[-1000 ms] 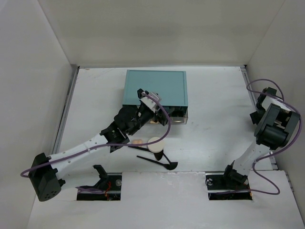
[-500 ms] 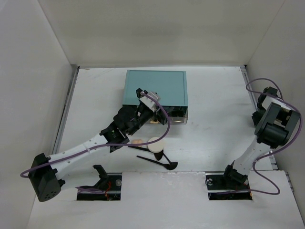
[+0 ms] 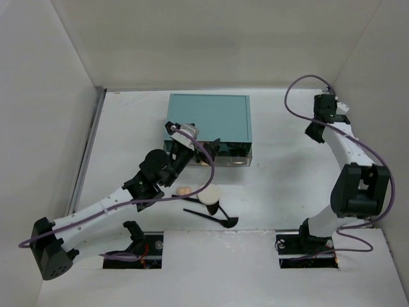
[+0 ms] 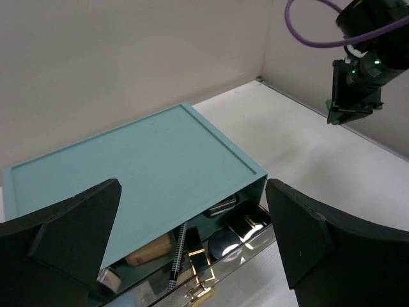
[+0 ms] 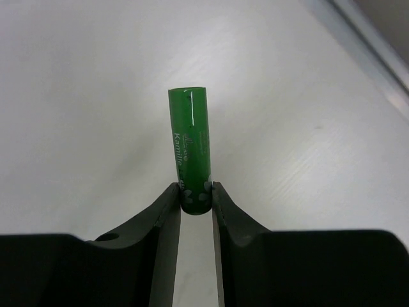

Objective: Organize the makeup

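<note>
One teal drawer box (image 3: 209, 115), the largest item, sits on the table (image 3: 287, 185) toward the far wall. Its drawer (image 4: 211, 256) stands open on the near side.

Drawer contents, stowed: a tan tube (image 4: 150, 251), a patterned pencil (image 4: 179, 254), a glossy palette (image 4: 248, 220) and dark compacts too crowded to tell apart.

One left gripper (image 4: 192, 182), jaws spread wide and holding nothing, hovers above the near edge of the box, over the open drawer.

One right gripper (image 5: 195, 192), clamped on the base of a small green tube (image 5: 190, 141), is held over bare table at the far right, well apart from the box. The tube stands upright between the fingers, printed side to the wrist camera.

At least two black brushes lie loose on the table between the box and the arm bases.

One round cream puff (image 3: 209, 194) lies just beside the brushes on their far side. Whether they touch cannot be told.

One peach sponge (image 3: 184, 190) lies just left of the puff.

Step in hand, as judged: carrying the green tube to the drawer.

Next move calls for:
- swinging the right arm leftward across the table;
- lowering the tube into a free pocket among the packed items;
- keeping clear of the left arm, which occupies the space over the drawer.

Brushes, puff and sponge are not yet stowed.
</note>
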Available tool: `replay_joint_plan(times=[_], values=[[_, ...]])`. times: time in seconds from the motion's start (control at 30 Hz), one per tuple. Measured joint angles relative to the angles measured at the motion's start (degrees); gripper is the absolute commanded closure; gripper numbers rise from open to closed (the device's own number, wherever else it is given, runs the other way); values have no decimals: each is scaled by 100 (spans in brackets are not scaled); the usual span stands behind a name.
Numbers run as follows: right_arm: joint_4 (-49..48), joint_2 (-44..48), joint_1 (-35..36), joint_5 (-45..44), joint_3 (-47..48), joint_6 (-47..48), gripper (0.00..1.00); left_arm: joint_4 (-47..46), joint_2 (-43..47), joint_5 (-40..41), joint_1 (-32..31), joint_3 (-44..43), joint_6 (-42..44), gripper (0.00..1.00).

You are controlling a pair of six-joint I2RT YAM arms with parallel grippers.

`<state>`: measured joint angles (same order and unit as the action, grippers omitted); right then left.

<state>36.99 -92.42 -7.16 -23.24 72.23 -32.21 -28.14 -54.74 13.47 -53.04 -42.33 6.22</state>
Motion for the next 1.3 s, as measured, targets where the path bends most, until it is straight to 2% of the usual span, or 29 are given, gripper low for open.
replay_joint_plan(times=[0.1, 0.23, 0.37, 0.47, 0.67, 0.77, 0.9, 1.0, 1.1, 1.13, 1.3], values=[[-103, 723, 881, 295, 48, 107, 95, 149, 286, 402, -33, 31, -98, 0], [-400, 1357, 2485, 848, 216, 369, 92, 509, 518, 1102, -90, 33, -385, 0], [-846, 1515, 4011, 1574, 236, 1043, 89, 1198, 612, 2028, -160, 28, -874, 0], [-1095, 1421, 4730, 2118, 216, 1617, 87, 1934, 708, 2697, -223, 7, -1373, 0], [-1458, 925, 4979, 2868, 219, 2511, 83, 3512, 1115, 3346, -273, -219, -2544, 0], [-1513, 640, 4916, 3128, 219, 2824, 81, 4175, 1298, 3458, -210, -350, -3112, 0], [-1488, 415, 4883, 3458, 219, 3211, 74, 4935, 1362, 3397, -52, -442, -3738, 0], [-1453, 407, 4878, 3626, 219, 3388, 59, 5377, 1364, 3158, 107, -442, -4074, 0], [-1438, 411, 4878, 3718, 219, 3495, 30, 5657, 1375, 2863, 297, -442, -4299, 0], [-1429, 422, 4878, 3722, 219, 3534, 25, 5720, 1377, 2778, 363, -439, -4350, 0], [-1381, 608, 4881, 3580, 219, 3589, 28, 5888, 1307, 2439, 726, -428, -4468, 0]])
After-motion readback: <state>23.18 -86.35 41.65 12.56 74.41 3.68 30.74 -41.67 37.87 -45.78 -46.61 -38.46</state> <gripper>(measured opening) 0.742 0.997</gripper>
